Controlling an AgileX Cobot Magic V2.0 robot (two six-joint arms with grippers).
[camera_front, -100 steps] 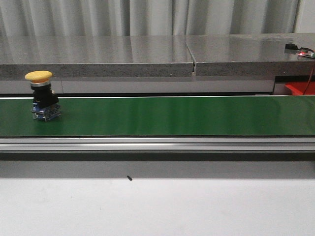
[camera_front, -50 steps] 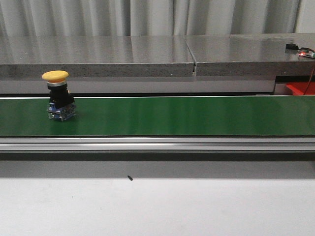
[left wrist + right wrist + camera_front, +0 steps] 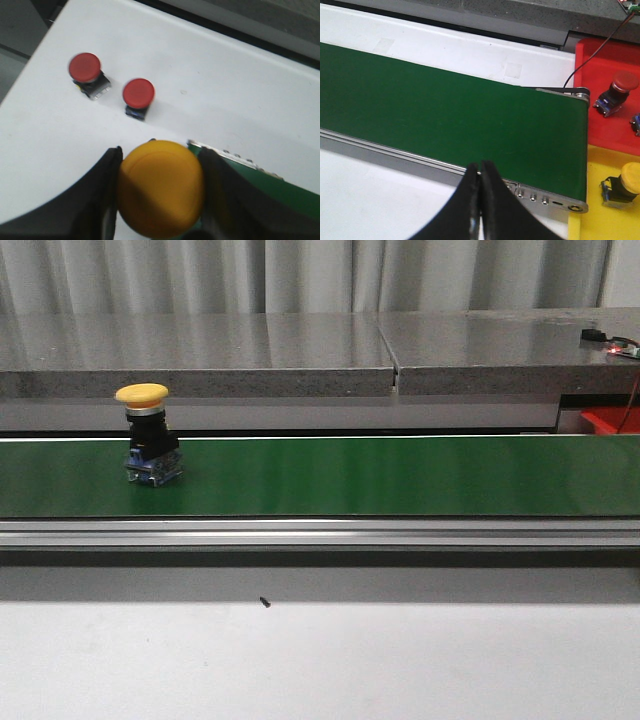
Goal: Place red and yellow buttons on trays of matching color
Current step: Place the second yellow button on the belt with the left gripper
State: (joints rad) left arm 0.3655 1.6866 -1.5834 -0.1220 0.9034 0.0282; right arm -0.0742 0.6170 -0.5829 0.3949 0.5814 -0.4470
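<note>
Front view: yellow button (image 3: pixel 146 433) carried further right along belt (image 3: pixel 400 475) than a second ago, heading toward trays. Left hand (image 3: pixel 159 192) closed around another yellow button (image 3: pixel 161 187); right hand (image 3: pixel 480 200) shut, empty, waiting near belt's right end.

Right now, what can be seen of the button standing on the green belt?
The button stands upright on the belt, near its left end in the front view. It has a domed yellow cap, a silver collar, a black body and a bluish base that rests on the belt. Nothing else touches it; no tool is near.
</note>
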